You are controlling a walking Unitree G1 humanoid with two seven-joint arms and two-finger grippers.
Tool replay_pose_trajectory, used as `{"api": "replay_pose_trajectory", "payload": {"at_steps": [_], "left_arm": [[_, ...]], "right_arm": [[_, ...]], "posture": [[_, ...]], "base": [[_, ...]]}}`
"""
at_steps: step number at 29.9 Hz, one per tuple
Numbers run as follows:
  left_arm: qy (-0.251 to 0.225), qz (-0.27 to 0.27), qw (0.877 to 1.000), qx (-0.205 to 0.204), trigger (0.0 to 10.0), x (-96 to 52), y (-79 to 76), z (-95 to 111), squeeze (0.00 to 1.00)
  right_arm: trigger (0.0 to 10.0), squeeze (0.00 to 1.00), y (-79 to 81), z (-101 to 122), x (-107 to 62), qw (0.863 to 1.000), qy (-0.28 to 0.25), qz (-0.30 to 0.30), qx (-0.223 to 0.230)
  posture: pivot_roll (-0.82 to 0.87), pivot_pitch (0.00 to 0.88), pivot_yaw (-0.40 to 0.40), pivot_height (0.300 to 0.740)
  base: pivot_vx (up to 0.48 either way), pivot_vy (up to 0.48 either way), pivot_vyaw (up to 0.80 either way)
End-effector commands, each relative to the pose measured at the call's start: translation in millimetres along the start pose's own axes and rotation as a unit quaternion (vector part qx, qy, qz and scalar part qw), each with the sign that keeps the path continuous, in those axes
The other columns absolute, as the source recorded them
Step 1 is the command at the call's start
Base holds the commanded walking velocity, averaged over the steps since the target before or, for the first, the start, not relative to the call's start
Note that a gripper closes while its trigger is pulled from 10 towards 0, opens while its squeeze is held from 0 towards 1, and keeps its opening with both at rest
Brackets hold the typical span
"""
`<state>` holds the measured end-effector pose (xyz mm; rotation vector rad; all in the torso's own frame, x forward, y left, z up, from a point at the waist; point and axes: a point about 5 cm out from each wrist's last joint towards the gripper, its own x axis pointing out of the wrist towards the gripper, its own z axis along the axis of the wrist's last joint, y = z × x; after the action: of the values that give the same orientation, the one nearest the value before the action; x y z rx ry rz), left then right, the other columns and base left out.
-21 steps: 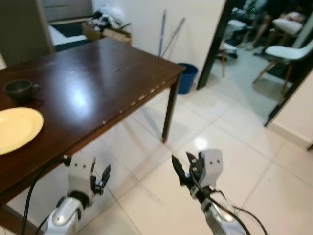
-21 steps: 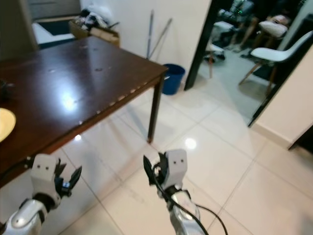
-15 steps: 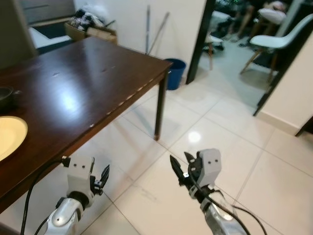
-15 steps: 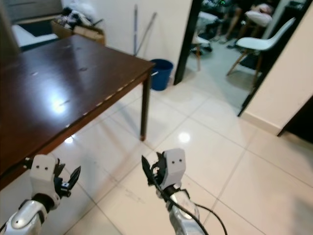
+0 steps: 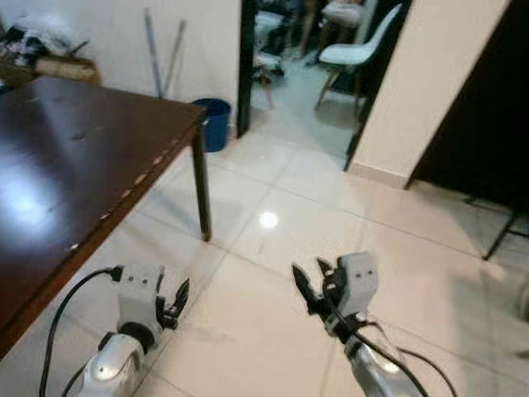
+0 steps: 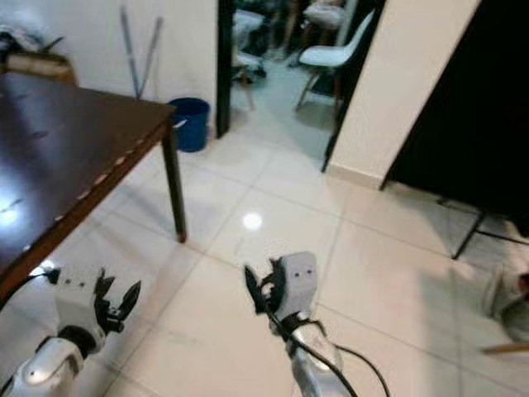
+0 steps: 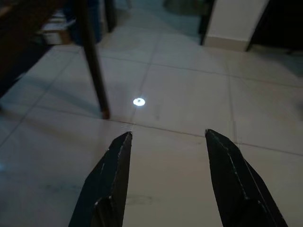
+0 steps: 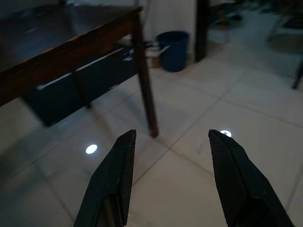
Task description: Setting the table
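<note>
The dark wooden tabletop (image 5: 74, 157) stands at the left, its corner leg on the pale tiled floor (image 5: 314, 207). The left pincer (image 5: 169, 304) hangs low beside it, fingers spread and empty. The right pincer (image 5: 312, 285) hovers over bare tiles, likewise open and holding nothing. A blue bin (image 5: 213, 122) sits by the doorway, with a white chair (image 5: 355, 50) beyond it.

Dark brown wooden table (image 5: 58, 157), polished and glossy. Pale tiled floor (image 5: 273, 240), smooth, mirror-shiny. Blue plastic bucket (image 5: 214, 122), matt. White moulded plastic chair (image 5: 355, 48), smooth. Matt black gripper fingers (image 7: 113, 179).
</note>
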<state>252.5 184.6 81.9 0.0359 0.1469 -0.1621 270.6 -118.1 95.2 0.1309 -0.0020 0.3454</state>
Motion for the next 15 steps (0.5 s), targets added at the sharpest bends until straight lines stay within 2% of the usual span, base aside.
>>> {"api": "replay_pose_trajectory", "payload": {"at_steps": [1,15], "left_arm": [[0.014,0.003,1.0,0.0,10.0,-2.3,0.8,-5.8,0.0],[0.014,0.003,1.0,0.001,10.0,-2.5,0.7,-6.0,0.0]], "right_arm": [[10.0,0.0,2.3,-5.7,-2.3,1.0,0.013,0.001,0.004],[10.0,0.0,2.2,-6.0,-2.1,1.0,0.014,0.001,0.004]], "posture": [[-0.01,0.017,0.034,0.74],[-0.01,0.016,0.034,0.74]], "base": [[0.0,0.0,-0.8],[0.0,0.0,-0.8]]}}
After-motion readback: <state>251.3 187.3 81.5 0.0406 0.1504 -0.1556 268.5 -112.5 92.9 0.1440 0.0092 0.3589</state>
